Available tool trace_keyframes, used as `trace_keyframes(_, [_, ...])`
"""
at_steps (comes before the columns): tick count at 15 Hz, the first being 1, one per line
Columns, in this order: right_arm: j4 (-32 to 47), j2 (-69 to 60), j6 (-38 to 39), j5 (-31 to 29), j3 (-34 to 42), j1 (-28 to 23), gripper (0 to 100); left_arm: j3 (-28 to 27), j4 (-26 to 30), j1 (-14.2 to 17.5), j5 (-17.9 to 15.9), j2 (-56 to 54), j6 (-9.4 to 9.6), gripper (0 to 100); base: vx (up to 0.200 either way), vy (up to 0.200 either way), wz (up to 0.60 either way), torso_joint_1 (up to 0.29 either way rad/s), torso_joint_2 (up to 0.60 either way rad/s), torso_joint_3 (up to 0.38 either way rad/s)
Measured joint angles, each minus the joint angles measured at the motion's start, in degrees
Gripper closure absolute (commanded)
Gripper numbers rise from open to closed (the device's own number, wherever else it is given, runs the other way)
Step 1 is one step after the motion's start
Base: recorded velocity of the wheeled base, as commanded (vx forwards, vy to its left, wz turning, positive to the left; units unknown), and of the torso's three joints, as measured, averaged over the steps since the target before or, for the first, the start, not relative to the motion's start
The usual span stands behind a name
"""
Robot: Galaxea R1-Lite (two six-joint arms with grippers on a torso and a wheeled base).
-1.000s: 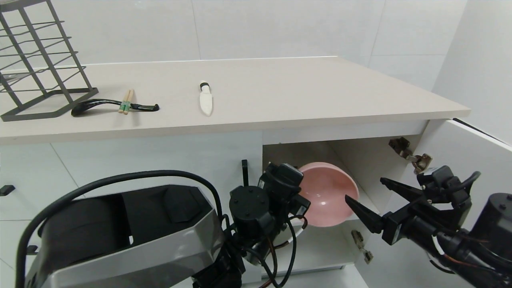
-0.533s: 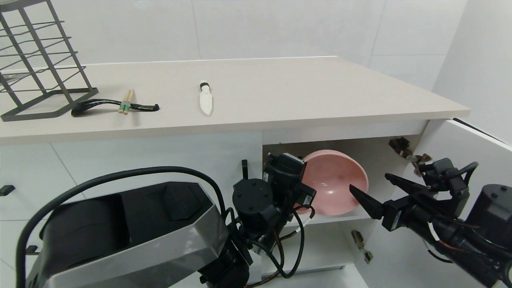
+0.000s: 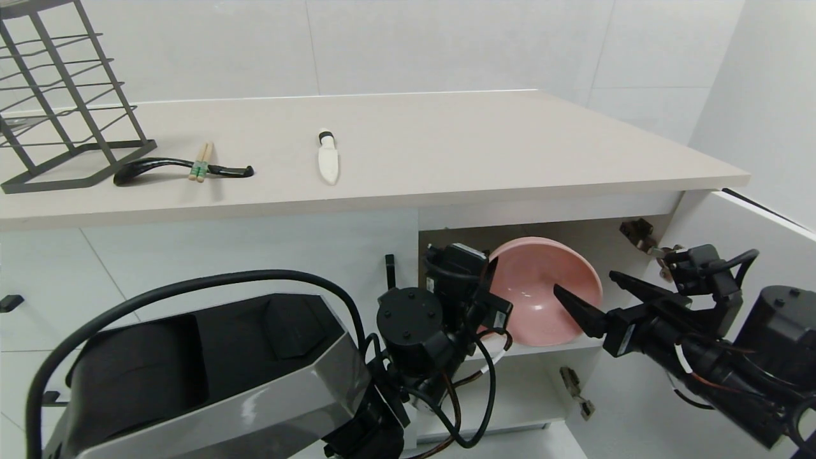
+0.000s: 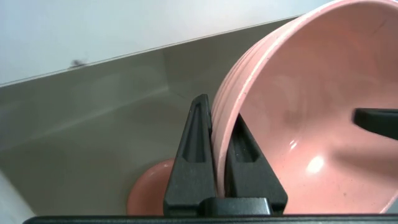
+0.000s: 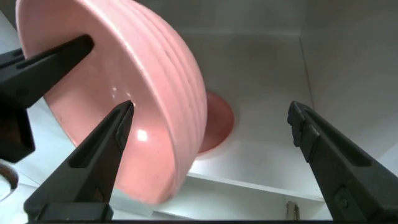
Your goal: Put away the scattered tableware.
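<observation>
Cabinet (image 3: 548, 347) under the worktop (image 3: 446, 140) is open, with its door (image 3: 752, 236) swung out to the right. The pink bowl (image 3: 542, 290) sits up on edge in the mouth of the upper shelf. I can't tell if its lower edge touches the shelf or not.

The left gripper (image 3: 488, 280) is pinching the bowl's rim on the left side, one finger inside and one outside. That's a thin grip on a tilted bowl, so I reckon it could pivot or slip. If it gets let go while it's this upright, it probably rolls off the near edge and drops.

The right gripper (image 3: 583, 282) has its fingers spread wide just at the bowl's right side, holding nothing. A small nudge from that near tip could knock the bowl loose.

A smaller pink dish (image 5: 217, 121) sits farther back on the same shelf, so pushing in too deep means a clack or a chip.

Up on the worktop the black spoon (image 3: 159, 169) and chopsticks (image 3: 201, 162) at the left and the knife nearer the middle aren't put away yet.
</observation>
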Motion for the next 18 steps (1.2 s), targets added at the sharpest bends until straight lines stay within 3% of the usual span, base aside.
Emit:
trace_keyframes(1, [0.0,-0.1,0.0,0.0,0.0,0.2,100,0.0,0.0,0.0,0.0,0.0,-0.02,100,0.000,0.000,0.00,0.000,0.00,0.000])
trace_keyframes(7, [0.1,-0.5,0.0,-1.1,1.0,4.1,100,-0.1,-0.2,-0.3,0.2,0.0,-0.60,100,0.000,0.000,0.00,0.000,0.00,0.000])
trace_keyframes(8, [0.0,-0.6,0.0,-0.5,1.1,4.8,100,-0.1,-0.1,-0.2,0.1,0.0,-0.79,0,0.000,0.000,0.00,0.000,0.00,0.000])
trace_keyframes(13, [0.0,-0.2,0.0,0.3,1.1,3.4,100,0.6,0.0,-0.7,-0.3,0.1,-1.28,0,0.000,0.000,0.00,0.000,0.00,0.000])
trace_keyframes(18, [0.0,1.4,0.0,0.2,0.5,-0.5,100,5.3,0.0,-1.7,-0.3,-1.8,-1.26,0,0.000,0.000,0.00,0.000,0.00,0.000])
